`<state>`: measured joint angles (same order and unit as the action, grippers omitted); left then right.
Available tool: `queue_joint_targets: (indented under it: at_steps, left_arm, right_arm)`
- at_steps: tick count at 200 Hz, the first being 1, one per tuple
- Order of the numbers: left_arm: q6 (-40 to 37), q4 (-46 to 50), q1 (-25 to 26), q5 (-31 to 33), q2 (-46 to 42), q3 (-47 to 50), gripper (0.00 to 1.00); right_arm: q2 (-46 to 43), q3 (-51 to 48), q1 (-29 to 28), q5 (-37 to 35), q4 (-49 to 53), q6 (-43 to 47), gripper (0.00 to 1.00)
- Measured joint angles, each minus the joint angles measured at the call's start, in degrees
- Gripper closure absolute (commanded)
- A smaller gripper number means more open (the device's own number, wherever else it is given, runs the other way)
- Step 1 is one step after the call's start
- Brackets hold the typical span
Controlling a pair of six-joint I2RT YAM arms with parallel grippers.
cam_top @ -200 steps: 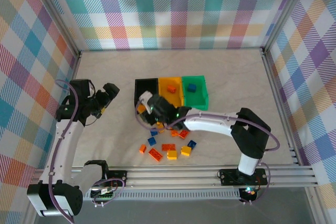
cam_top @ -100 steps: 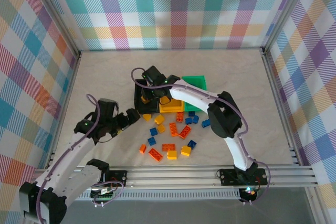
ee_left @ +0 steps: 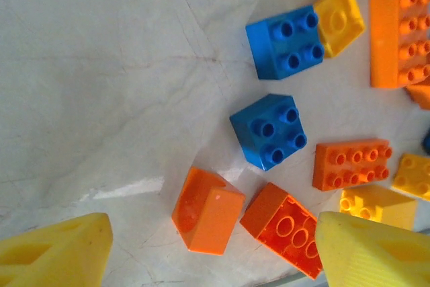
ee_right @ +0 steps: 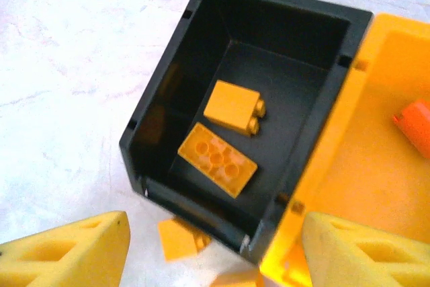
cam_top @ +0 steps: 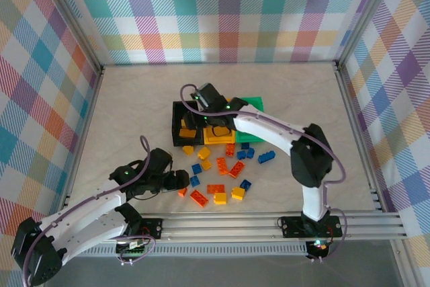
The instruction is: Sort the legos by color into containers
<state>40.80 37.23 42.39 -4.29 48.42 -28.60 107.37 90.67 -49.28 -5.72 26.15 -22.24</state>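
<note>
Loose legos in yellow, orange and blue lie on the table in front of the three joined containers. My left gripper hangs low at the pile's left edge, open, with a small orange lego on the table between its fingers. An upturned orange lego lies just right of it. My right gripper is open and empty above the black container, which holds two yellow legos. The yellow-orange container holds an orange lego.
The green container ends the row on the right, partly behind the right arm. Blue legos lie beyond the left gripper. A yellow lego sits on the table just outside the black container's near wall. Metal rails edge the table.
The left arm swung down from the left side to the pile and narrowed its jaws a little. The right gripper moved from the pile to over the black container and opened.
</note>
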Motion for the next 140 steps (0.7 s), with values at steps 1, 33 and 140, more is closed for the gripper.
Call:
queue_joint_targets:
  at_steps: [1, 33, 140]
  left_arm:
    - [0.07, 0.00, 0.11, 0.04, 0.09, 0.00, 0.28]
    - [-0.22, -1.03, 4.48, 3.23, 7.23, -0.17, 0.33]
    - [-0.57, -3.32, 9.22, 8.70, 17.35, -3.72, 0.74]
  right_arm:
    - [-0.17, -0.20, 0.00, 0.00, -0.04, -0.02, 0.31]
    - [-7.06, -9.46, 0.15, -0.66, -2.45, -1.33, 0.31]
    - [-19.15, -23.69, 2.25, -2.99, -4.50, -4.39, 0.30]
